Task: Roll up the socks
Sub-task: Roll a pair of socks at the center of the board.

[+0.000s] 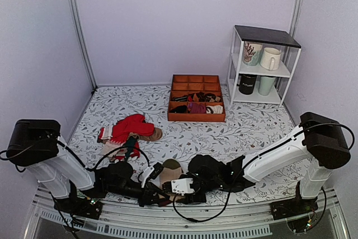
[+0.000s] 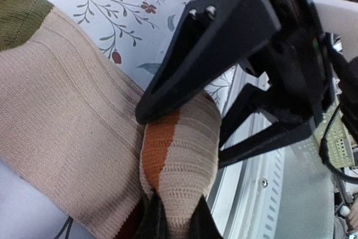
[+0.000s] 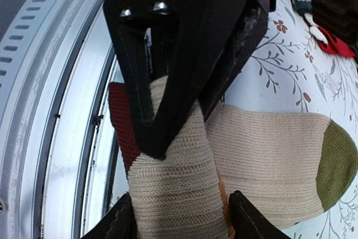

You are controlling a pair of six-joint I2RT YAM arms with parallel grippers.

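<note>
Socks: beige ribbed pair (image 1: pixel 170 173) lying on the table (image 1: pixel 251 132) at its near edge, between the two arms. The olive toe points to the far side. The striped cuff end is gathered into a roll by the metal rail (image 3: pixel 67 138).
Left gripper (image 2: pixel 174 223): clamped tight on the roll's fabric.
Right gripper (image 3: pixel 184 222): jaws either side of the roll, close against it; cannot tell whether it grips.
Beyond: red socks (image 1: pixel 131 127) left of centre; brown divided tray (image 1: pixel 196 117) farther back; shelf (image 1: pixel 267 36) with mugs (image 1: pixel 270 58) at the far right.

White arms (image 1: pixel 277 150) with black joints (image 1: pixel 33 138), black cables (image 1: pixel 120 152), and black gripper fingers (image 3: pixel 168 54) bearing paired screws (image 3: pixel 140 9).
</note>
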